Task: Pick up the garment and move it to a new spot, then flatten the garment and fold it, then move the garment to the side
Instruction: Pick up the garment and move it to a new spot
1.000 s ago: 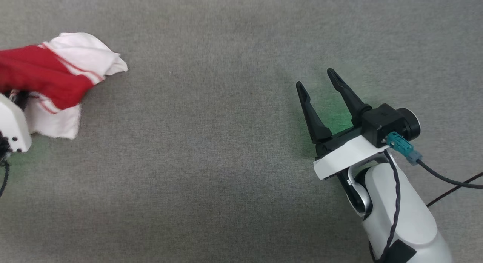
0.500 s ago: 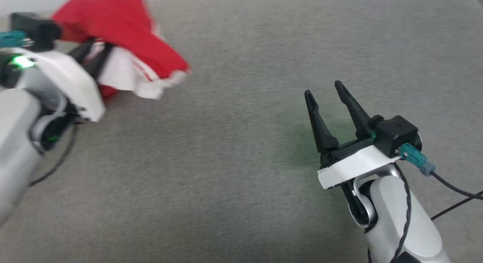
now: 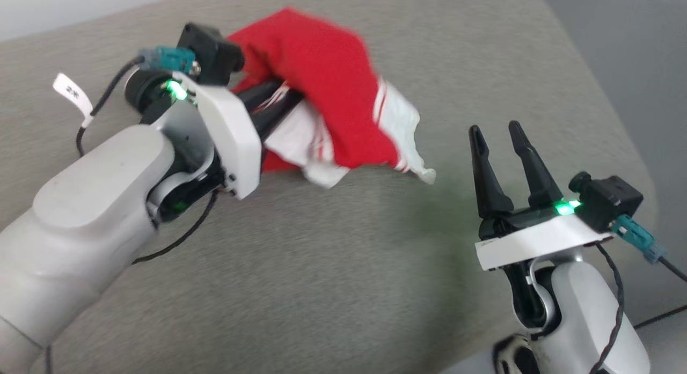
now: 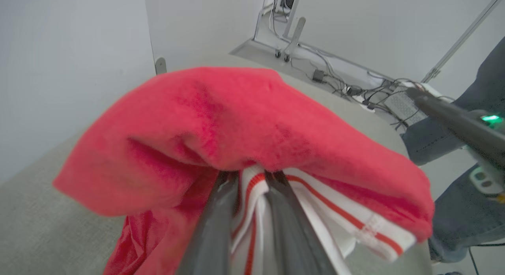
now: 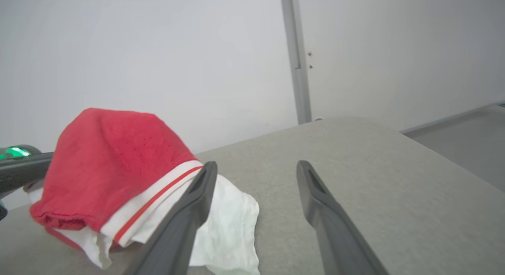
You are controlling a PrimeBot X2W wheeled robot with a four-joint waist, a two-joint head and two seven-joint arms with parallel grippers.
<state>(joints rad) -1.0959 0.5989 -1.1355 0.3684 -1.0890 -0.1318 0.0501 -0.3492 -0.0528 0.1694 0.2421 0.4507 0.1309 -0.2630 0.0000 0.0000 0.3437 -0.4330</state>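
Red cloth, the garment point(image 3: 327, 89), is bunched over the tips of the left gripper point(image 4: 251, 179), whose fingers are clamped on a white, red-striped fold of it; white sleeve fabric hangs below those fingers towards the grey counter point(image 3: 322, 277); the right gripper point(image 3: 494, 128) stands just beside the hanging edge, fingers apart, holding nothing.

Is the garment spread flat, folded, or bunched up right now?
Bunched up. The garment hangs as a crumpled clump from the left gripper, red body draped over a white striped sleeve.
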